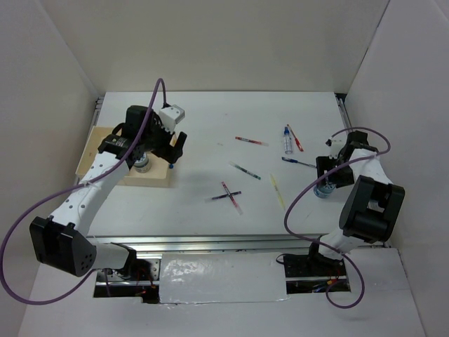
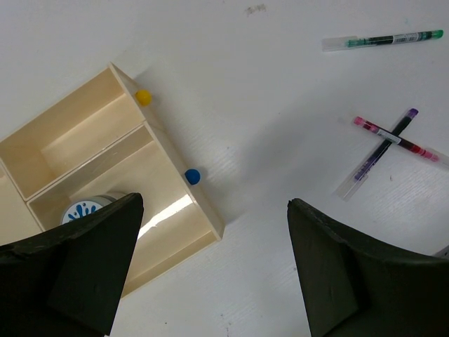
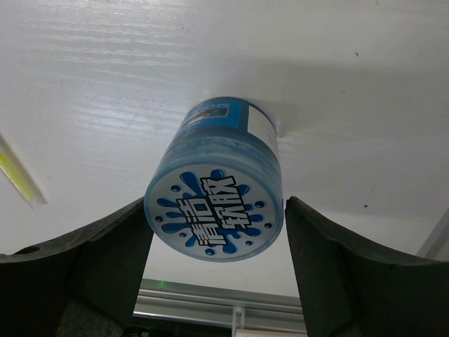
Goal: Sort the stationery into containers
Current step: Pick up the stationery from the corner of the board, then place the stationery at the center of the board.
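Right wrist cam first: the right claw (image 3: 216,214) sits around a blue-white cylinder (image 3: 219,168) standing on end on the white tabletop (image 3: 105,63), with one finger on each side. Both pads look right up against it, but honestly I can't tell if it's squeezing or just bracketing it. A pale yellow pen (image 3: 17,175) lies flat at the left edge of that view. On the left wrist cam, the left claw (image 2: 214,210) is spread wide with nothing between the fingers, hanging above the corner of the tan tray (image 2: 77,140). The other cylinder (image 2: 88,209) sits inside one of the tray's long compartments, partly hidden behind a finger. Two little balls, a yellow one (image 2: 143,97) and a blue one (image 2: 192,176), sit against the tray's outer wall. Further out, a pink-red pen (image 2: 414,147) and a dark pen (image 2: 372,160) lie crossed, and beyond them there's a green pen (image 2: 382,40) on its own. Top cam, toward the far right: a blue pen (image 1: 298,162), then a small clear bottle (image 1: 287,139) with a red pen (image 1: 295,137) just beside it, and another red pen (image 1: 250,140) nearer the middle. All these pens are on the tabletop, well apart from the tray.
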`<state>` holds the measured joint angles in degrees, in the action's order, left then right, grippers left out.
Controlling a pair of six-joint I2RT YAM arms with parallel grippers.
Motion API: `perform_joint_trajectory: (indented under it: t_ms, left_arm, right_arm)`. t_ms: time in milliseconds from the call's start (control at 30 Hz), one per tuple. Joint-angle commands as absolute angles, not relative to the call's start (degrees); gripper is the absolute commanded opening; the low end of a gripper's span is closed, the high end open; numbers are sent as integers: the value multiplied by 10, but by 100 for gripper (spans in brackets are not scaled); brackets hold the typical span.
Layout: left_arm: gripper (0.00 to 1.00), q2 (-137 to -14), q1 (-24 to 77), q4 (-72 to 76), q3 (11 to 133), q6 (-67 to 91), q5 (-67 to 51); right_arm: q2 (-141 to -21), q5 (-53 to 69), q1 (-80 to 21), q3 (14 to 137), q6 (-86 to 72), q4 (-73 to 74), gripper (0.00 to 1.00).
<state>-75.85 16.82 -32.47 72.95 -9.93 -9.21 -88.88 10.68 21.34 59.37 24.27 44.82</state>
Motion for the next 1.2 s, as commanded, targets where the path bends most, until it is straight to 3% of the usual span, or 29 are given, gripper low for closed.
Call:
perform_joint_trajectory:
  t_ms: [0,300,433,633,933,1167]
  left_arm:
    - [96,-752,171,-303,729,-84,-90]
    - [95,-748,171,-298,717,-84,-87]
    - [96,-751,170,-301,723,-82,-94]
    - [99,-749,146,-289,726,-58,-97]
    - [99,-759,-82,-277,747,51,-283]
    - [99,-752,-144,-300,745,38,-329]
  right_arm:
    - [-882,91,205,612,240,420,78]
    - [-861,99,174,626,239,439,50]
    - [-831,116,119,665,228,478,47]
    - [-845,115,-60,780,191,523,45]
    - [-988,91,-321,953,170,549,42]
    - [-1056,67,-477,1014,184,553,42]
